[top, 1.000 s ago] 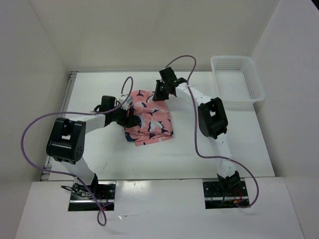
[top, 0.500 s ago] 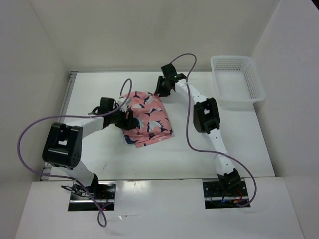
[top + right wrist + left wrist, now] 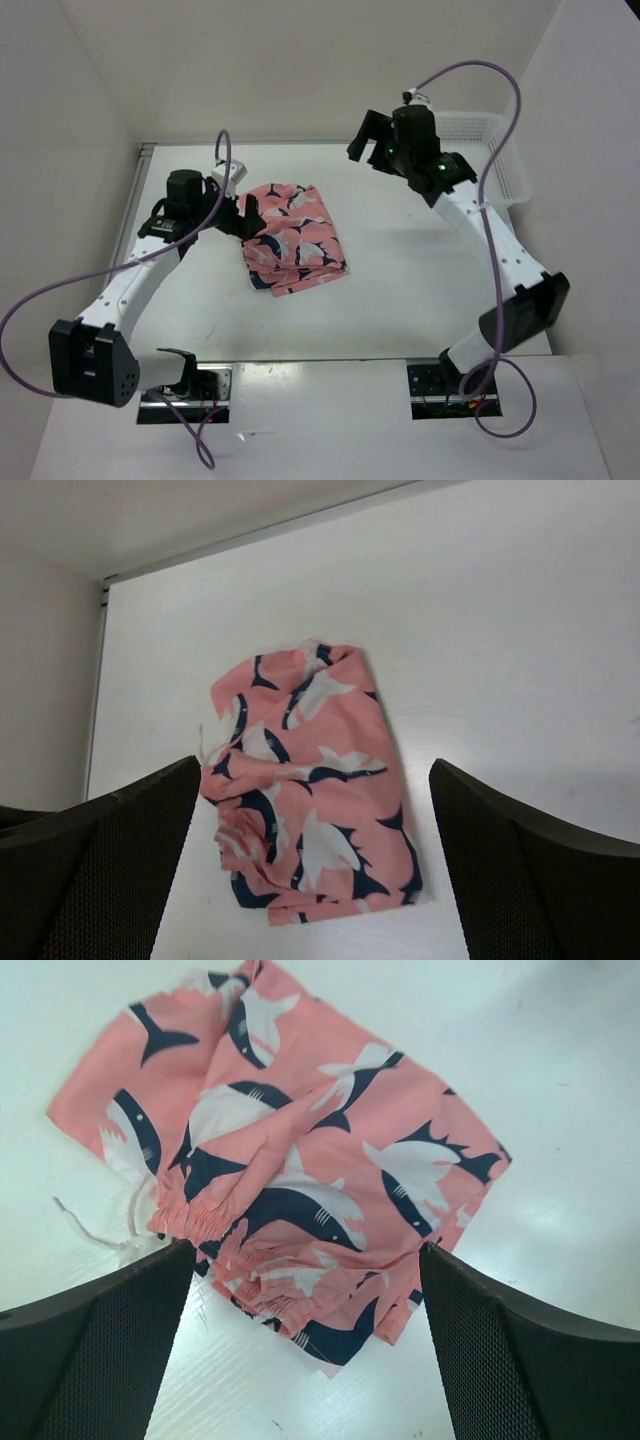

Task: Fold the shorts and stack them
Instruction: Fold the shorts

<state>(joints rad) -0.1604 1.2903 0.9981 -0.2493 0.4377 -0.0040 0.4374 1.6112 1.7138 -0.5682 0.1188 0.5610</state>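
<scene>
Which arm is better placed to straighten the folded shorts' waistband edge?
Left, probably. The left gripper hangs open beside the shorts at their waistband side; the right gripper, also open, is up near the mesh basket.

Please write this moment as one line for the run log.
shorts: folded, on table | left gripper: open, empty, near shorts | right gripper: open, empty, apart from shorts

Robotics laboratory test cell: a white desk (image 3: 400, 290) enclosed by plain white panels (image 3: 300, 70); the cabled left arm (image 3: 125, 285) and right arm (image 3: 490, 235) are bolted at its near edge. A white mesh basket (image 3: 515, 180) stands at its far corner.
</scene>
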